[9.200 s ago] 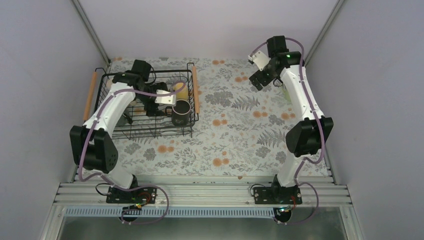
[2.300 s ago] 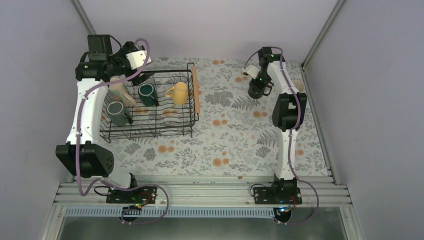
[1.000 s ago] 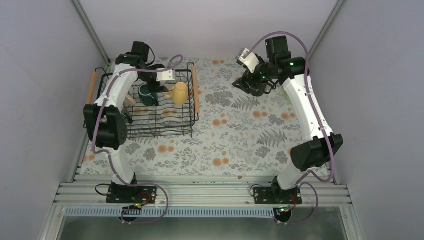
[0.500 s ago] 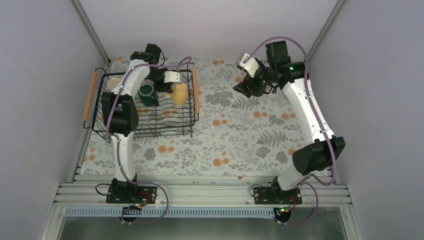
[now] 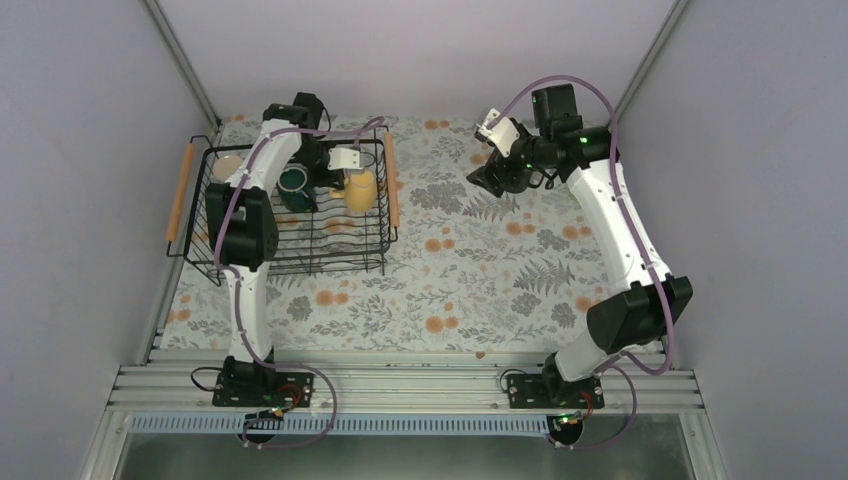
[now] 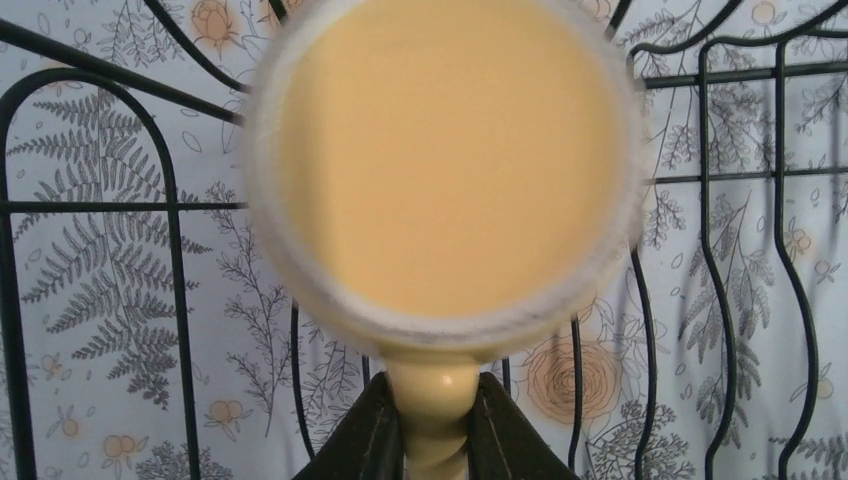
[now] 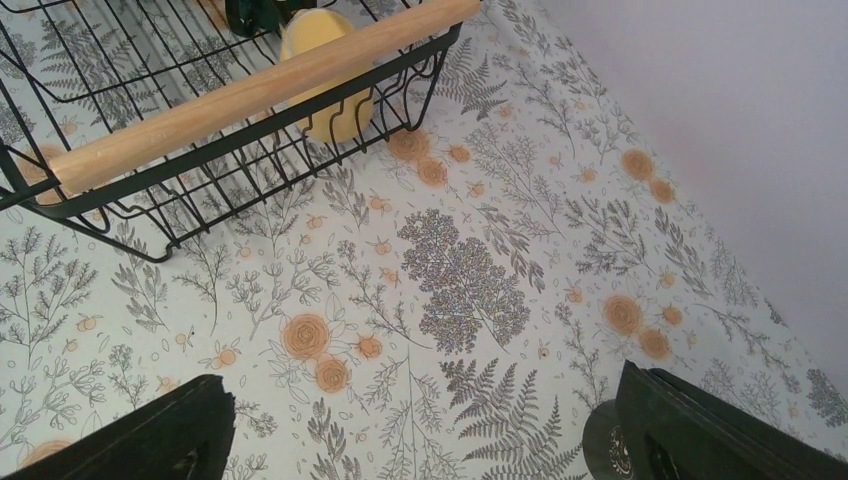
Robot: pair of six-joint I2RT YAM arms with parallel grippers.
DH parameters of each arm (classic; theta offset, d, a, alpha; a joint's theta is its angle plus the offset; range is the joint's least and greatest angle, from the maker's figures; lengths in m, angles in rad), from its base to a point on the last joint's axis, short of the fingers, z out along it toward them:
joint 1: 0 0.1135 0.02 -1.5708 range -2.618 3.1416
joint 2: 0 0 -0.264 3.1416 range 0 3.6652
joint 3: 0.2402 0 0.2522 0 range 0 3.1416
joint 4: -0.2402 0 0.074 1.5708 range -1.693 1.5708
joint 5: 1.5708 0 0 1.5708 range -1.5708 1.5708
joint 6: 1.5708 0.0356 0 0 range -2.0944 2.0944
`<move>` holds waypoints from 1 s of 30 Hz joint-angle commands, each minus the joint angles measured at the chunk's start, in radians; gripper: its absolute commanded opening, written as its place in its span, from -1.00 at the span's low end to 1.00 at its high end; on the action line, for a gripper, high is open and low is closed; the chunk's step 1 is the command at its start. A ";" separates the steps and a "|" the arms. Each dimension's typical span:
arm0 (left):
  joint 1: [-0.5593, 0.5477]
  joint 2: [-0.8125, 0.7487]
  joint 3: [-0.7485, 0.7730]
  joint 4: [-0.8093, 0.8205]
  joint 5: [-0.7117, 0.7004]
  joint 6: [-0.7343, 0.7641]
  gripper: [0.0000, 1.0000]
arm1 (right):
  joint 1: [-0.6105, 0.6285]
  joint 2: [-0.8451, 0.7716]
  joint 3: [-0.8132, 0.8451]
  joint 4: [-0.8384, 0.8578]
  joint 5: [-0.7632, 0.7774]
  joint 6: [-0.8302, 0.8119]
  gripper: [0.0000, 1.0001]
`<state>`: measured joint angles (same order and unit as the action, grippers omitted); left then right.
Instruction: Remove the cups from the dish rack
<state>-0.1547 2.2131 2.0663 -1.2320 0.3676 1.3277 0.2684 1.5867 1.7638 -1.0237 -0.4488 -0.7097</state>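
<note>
Unloading stands at the grasp of one cup, by my reading. At the far-left corner of the bench (image 5: 450,300) sits the one dish rack (image 5: 300,266), a black wire basket with two wooden rod handles (image 5: 180,190), one on each short side.

Inside it, going left to right, three cups show. One pale cup (image 5: 228,166) is by the rack's far-left corner, one dark teal mug (image 5: 292,186) is near the middle of its far side, and one yellow mug (image 5: 359,188) is close to its right wall. The left arm's elbow (image 5: 240,225) lies across the rack's left half, so I cannot tell whether more cups sit beneath it.

The left gripper (image 6: 435,445) is pressed together on the yellow mug's handle (image 6: 433,395). A finger (image 6: 372,445) touches each side, and the mug seems to stand upside down with a round face towards the wrist camera.

The next move calls for a straight lift until the mug clears the wires and the right-hand rod, then a carry rightwards to bare cloth. The thin handle grip could let the mug swing or catch a wire.

Towards the far-right part of the bench, the right gripper (image 7: 430,432) hangs above the floral cloth (image 7: 460,280). Its fingers are spread wide with nothing between them, well apart from the rack. I can make out no cup outside the rack for certain.
</note>
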 commanded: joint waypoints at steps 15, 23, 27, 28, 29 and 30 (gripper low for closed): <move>-0.005 -0.228 -0.012 -0.071 -0.025 -0.039 -0.90 | 0.011 -0.032 0.064 0.019 -0.074 0.052 0.97; -0.003 -0.340 0.171 -0.104 0.069 -0.116 -0.95 | 0.011 -0.008 0.121 0.051 -0.150 0.132 1.00; -0.005 -0.397 0.177 -0.029 0.163 -0.188 -0.95 | 0.011 0.010 0.141 0.060 -0.241 0.149 1.00; -0.005 -0.420 0.169 0.001 0.186 -0.210 -0.95 | 0.011 0.016 0.146 0.061 -0.276 0.152 1.00; -0.005 -0.437 0.159 0.035 0.215 -0.232 -0.95 | 0.012 0.022 0.155 0.058 -0.314 0.150 1.00; -0.006 -0.455 0.146 0.085 0.250 -0.255 -0.95 | 0.011 0.029 0.169 0.057 -0.354 0.145 1.00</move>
<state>-0.1593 1.8267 2.2150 -1.3006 0.4427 1.1793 0.2684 1.5875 1.8835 -0.9855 -0.6312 -0.5922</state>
